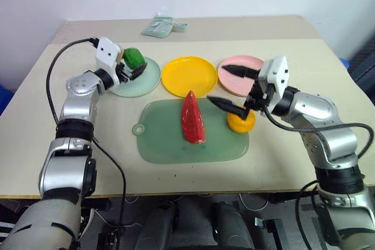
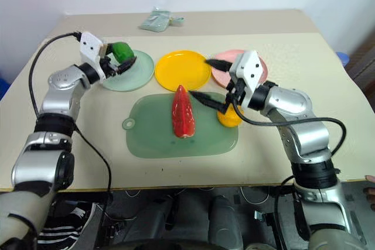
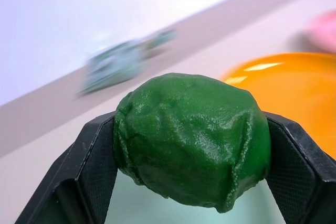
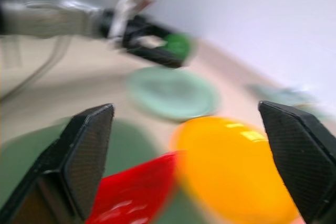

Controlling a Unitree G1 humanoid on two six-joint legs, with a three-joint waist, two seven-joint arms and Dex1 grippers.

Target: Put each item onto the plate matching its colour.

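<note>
board (image 1: pixel 176 144) near edge holds red wedge (image 1: pixel 193 118). left gripper (image 1: pixel 135 65) clamps green fruit (image 1: pixel 133 57) over mint plate (image 1: pixel 146 83): lower, then release centred. right gripper (image 1: pixel 233 89) spread, empty, by mandarin (image 1: pixel 241 122).

Even, soft light falls on my counter (image 1: pixel 293 162), with faint shadows beneath things. Glare streaks the yellow plate (image 3: pixel 294 85). Along my left fingers (image 3: pixel 89 171) the green fruit (image 3: pixel 191 140) is crisp, its background blurred. My right wrist view smears throughout.

Three plates (image 1: pixel 188 75), three toy foods (image 1: pixel 193 118)
</note>
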